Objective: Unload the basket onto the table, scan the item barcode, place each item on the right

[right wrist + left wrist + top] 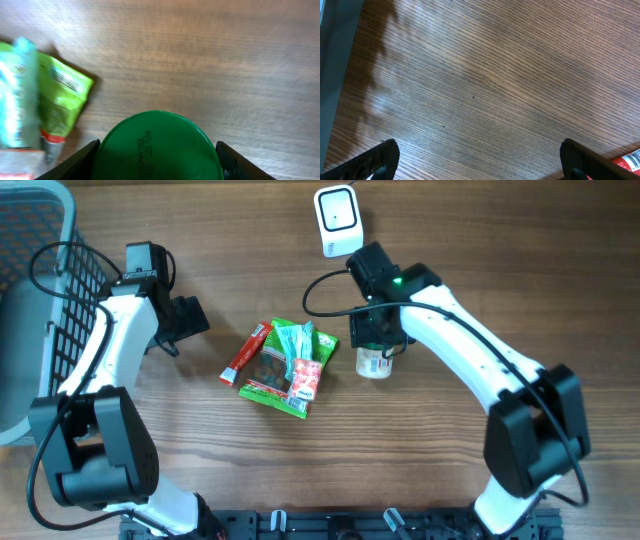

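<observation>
Overhead view: on the wooden table [500,260] a white scanner [338,220] stands at the far edge. A small jar [375,364] sits near it, just right of a heap of green snack packets [290,365] with a red stick pack [245,352] along their left side. The right gripper [375,342] hangs directly over the jar, covering its top. The left gripper [188,320] is well apart from the packets, near a blue-grey plastic basket [40,220] at the table's left edge. Left wrist view: its 2 fingers [372,160] stand spread wide over bare wood with nothing between them. The end of the red stick pack shows at the lower right corner, outside the right-hand finger. Right wrist view: the jar's green lid [157,150], marked with faint characters, fills the gap between the 2 dark fingers, 1 on each side and right at its rim. They pinch it. The green snack packets lie on the wood to the left of the lid.
</observation>
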Robot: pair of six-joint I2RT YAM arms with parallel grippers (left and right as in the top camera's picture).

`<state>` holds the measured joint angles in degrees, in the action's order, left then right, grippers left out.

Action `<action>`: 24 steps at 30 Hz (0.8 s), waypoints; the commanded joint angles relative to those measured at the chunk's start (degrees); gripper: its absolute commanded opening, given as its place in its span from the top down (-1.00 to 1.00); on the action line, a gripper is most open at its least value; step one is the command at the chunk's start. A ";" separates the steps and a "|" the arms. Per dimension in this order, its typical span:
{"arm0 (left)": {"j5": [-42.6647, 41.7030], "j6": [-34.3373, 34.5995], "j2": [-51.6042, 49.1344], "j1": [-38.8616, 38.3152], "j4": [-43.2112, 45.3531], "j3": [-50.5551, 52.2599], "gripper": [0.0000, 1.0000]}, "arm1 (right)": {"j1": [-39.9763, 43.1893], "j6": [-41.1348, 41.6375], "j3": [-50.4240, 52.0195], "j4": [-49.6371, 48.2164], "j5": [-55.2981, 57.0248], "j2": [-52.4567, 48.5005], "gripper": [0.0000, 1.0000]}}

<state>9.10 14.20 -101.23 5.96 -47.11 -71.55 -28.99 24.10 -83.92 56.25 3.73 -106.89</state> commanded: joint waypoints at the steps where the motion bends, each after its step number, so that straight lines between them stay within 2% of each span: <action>1: -0.33 -0.50 0.98 0.28 0.00 -0.90 -1.00 | -0.20 -1.22 -1.73 -1.53 3.87 4.00 -0.12; 14: -0.33 -0.50 0.98 0.28 0.00 -0.90 -1.00 | -0.20 -6.56 5.90 -20.37 15.78 4.00 -0.11; 21: -0.33 -0.50 0.98 0.28 0.00 -0.90 -1.00 | -0.20 -7.58 14.73 -29.57 16.15 4.00 -0.11; 24: -0.33 -0.50 0.98 0.28 0.00 -0.90 -1.00 | -0.20 -7.56 16.13 -29.66 15.91 4.00 -0.15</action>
<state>9.10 14.20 -101.23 5.96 -47.11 -71.55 -28.99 17.30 -68.75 26.50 18.52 -104.25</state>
